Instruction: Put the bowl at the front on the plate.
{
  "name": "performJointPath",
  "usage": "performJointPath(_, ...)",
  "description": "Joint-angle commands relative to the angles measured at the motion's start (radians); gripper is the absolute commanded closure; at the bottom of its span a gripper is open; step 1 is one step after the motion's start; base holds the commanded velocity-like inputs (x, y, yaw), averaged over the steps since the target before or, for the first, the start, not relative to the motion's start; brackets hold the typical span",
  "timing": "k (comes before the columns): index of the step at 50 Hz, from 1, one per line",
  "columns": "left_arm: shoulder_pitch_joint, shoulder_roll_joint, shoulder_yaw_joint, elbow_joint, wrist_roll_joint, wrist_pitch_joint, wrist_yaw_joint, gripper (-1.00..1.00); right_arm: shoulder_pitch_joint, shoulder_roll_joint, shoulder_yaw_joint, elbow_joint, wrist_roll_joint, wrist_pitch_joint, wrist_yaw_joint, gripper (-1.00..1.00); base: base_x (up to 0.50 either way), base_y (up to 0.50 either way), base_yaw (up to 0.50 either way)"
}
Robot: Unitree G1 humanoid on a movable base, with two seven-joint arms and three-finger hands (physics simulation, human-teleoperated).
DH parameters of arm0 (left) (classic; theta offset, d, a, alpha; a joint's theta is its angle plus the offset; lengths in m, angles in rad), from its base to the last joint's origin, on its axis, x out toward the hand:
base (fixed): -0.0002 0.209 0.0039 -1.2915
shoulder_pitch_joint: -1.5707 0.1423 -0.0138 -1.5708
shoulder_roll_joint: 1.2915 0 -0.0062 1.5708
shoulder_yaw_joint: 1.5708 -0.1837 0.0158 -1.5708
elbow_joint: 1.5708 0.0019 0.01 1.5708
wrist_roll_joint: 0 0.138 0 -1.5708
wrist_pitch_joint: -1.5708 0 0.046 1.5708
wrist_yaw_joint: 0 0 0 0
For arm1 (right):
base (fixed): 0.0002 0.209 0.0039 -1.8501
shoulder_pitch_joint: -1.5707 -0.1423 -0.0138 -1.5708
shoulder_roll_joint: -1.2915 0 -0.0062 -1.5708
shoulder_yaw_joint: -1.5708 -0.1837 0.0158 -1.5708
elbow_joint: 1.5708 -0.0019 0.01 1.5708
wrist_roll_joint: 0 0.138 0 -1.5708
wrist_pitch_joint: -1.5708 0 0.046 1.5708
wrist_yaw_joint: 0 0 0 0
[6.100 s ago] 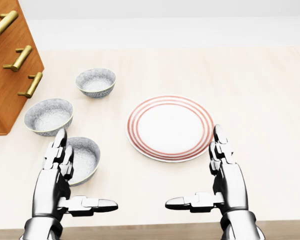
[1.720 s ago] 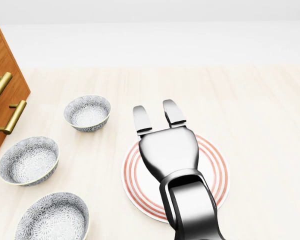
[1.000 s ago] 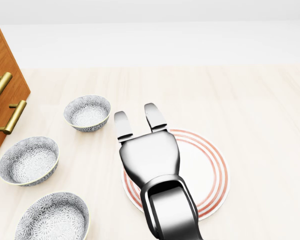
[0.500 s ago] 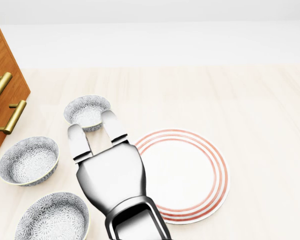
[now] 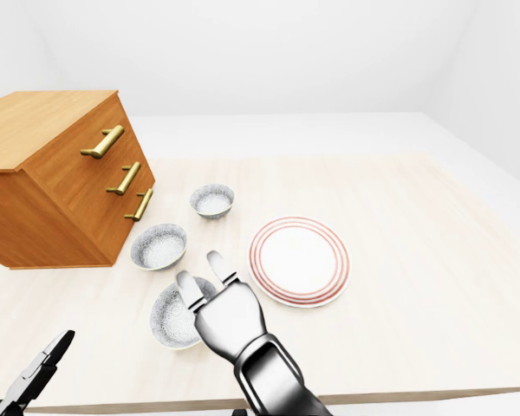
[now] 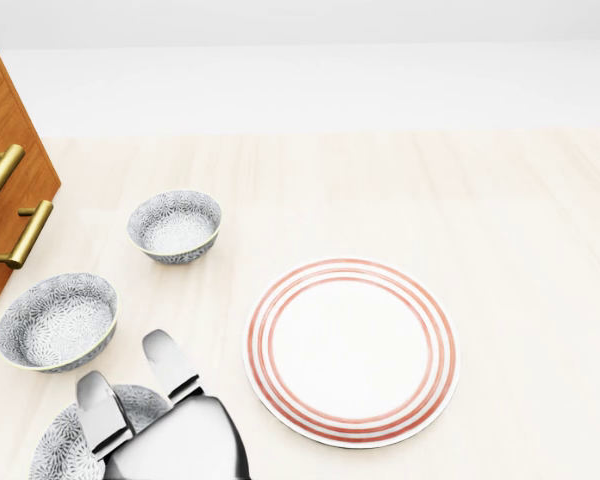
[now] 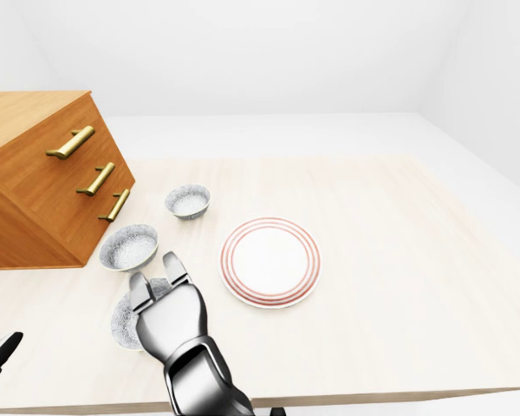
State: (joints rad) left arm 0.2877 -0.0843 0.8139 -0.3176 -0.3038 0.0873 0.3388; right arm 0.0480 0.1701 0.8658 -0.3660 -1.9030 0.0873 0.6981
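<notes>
Three patterned grey bowls lie in a row at the left. The bowl nearest the bottom (image 5: pixel 167 319) is partly covered by my right hand (image 5: pixel 201 270). That hand is open, its fingers stretched out over the bowl's right rim, and it grips nothing. In the head view the same hand (image 6: pixel 125 365) hides most of that bowl (image 6: pixel 62 442). The white plate with red rings (image 6: pixel 350 350) lies bare to the right of the bowls. My left hand (image 5: pixel 39 381) shows only as straight fingers at the bottom left corner of the left-eye view, away from everything.
The middle bowl (image 5: pixel 159 247) and the small far bowl (image 5: pixel 212 200) sit above the near one. A wooden drawer chest with brass handles (image 5: pixel 52 182) stands at the left. The table edge (image 5: pixel 399 397) runs along the bottom.
</notes>
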Motion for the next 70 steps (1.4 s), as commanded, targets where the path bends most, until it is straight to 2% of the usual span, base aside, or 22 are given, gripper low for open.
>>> performJointPath(1, 0.000, 0.000, -0.003, 0.005, 0.002, 0.000, 0.002, -1.00, 0.073, -0.072, 0.088, 0.007, 0.043, 0.000, 0.000, -1.00, 0.00, 0.00, 0.00)
performJointPath(28, 0.002, -0.001, -0.004, 0.004, 0.002, 0.000, 0.000, -1.00, 0.069, -0.079, 0.072, 0.005, 0.008, 0.000, 0.000, -1.00, 0.00, 0.00, 0.00)
performJointPath(38, 0.003, 0.000, -0.006, 0.007, -0.006, 0.000, 0.002, -1.00, 0.072, -0.077, 0.075, 0.134, 0.074, 0.000, -0.011, -1.00, 0.00, 0.00, 0.00)
performJointPath(51, 0.000, 0.001, -0.002, 0.013, -0.010, 0.000, -0.004, -1.00, 0.052, -0.044, 0.075, 0.226, 0.116, 0.000, -0.052, -1.00, 0.00, 0.00, 0.00)
performJointPath(70, 0.004, 0.002, -0.001, 0.004, -0.017, 0.000, -0.003, -1.00, 0.012, 0.029, 0.035, 0.338, 0.218, 0.000, -0.020, -1.00, 0.00, 0.00, 0.00)
